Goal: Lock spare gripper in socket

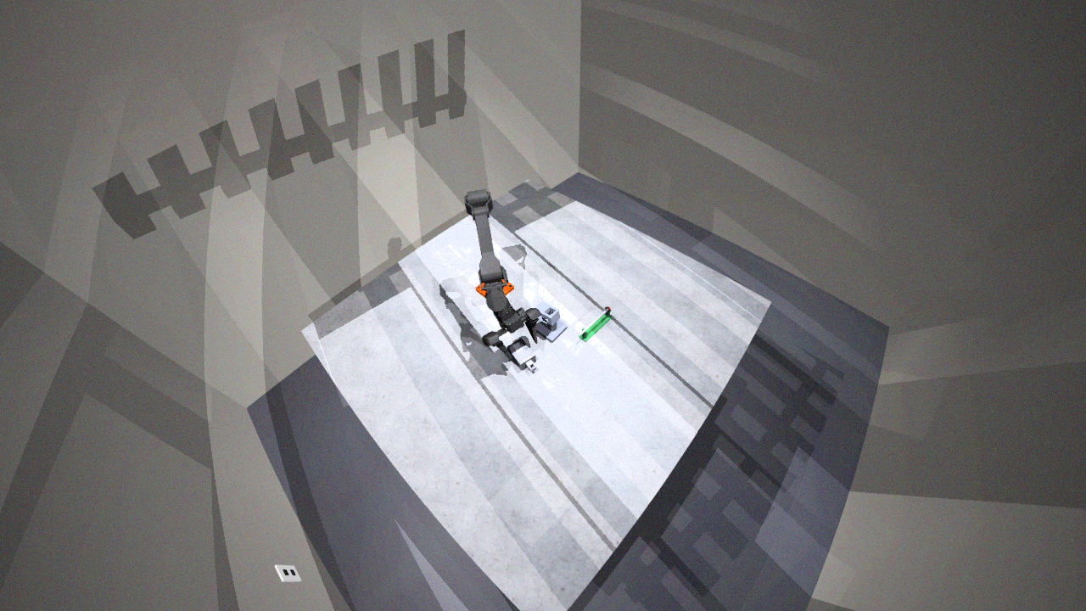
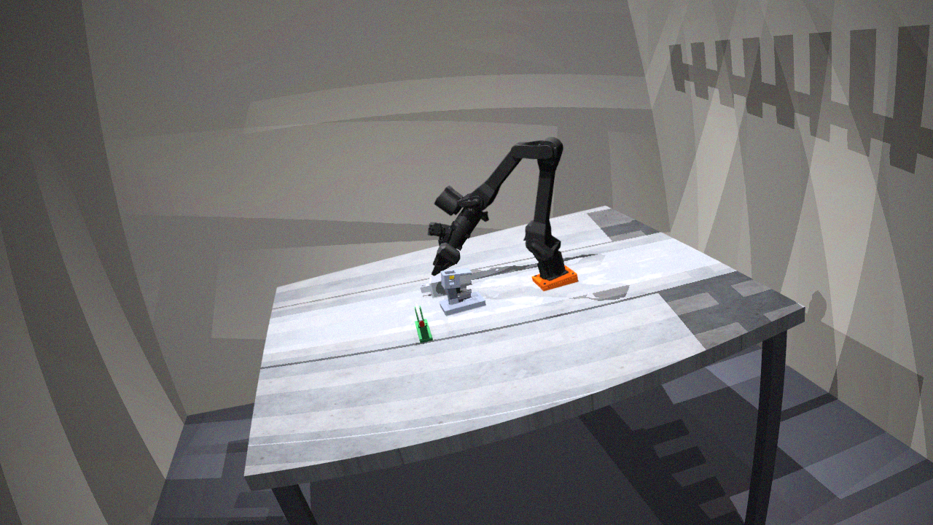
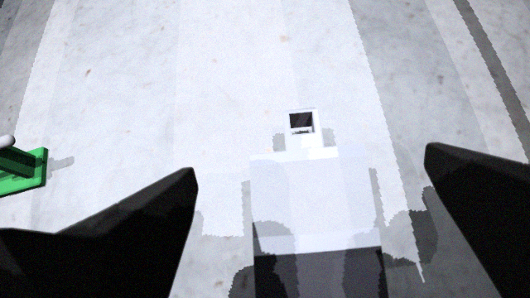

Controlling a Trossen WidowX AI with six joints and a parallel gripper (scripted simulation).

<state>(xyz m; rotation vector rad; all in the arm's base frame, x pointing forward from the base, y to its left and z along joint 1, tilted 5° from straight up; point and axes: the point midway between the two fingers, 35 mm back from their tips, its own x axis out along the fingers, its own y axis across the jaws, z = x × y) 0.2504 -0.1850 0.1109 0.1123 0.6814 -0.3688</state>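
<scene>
Pointing spigot (image 1: 531,366) (image 2: 425,289) (image 3: 305,141) up wrist view, spare gripper (image 1: 521,351) (image 2: 435,287) (image 3: 310,166) lies lengthwise below released pincer (image 1: 525,352) (image 2: 435,273) (image 3: 310,166).

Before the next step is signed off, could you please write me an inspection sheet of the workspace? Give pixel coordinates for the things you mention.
Surface: pale table (image 1: 645,417) (image 2: 587,385) (image 3: 224,83), patterned with bands of light and shadow.
Lock pin (image 1: 607,309) (image 2: 421,323) (image 3: 6,141): out of the mount, on the green holder (image 1: 596,327) (image 2: 424,334) (image 3: 40,174).
Mount (image 1: 556,332) (image 2: 464,305): standing upright, spare gripper not docked.
Spare gripper (image 1: 521,349) (image 2: 435,287) (image 3: 310,166): on the table beside the mount.
Clutter: nothing seen.
Robot's gripper (image 1: 528,350) (image 2: 435,271) (image 3: 310,166): open, holding nothing, fingers spread either side of the spare gripper in the wrist view.
Cables: nothing seen.
Surroundings: plain walls (image 1: 911,114) (image 2: 391,162) with shadows; white outlet plate (image 1: 288,573).
</scene>
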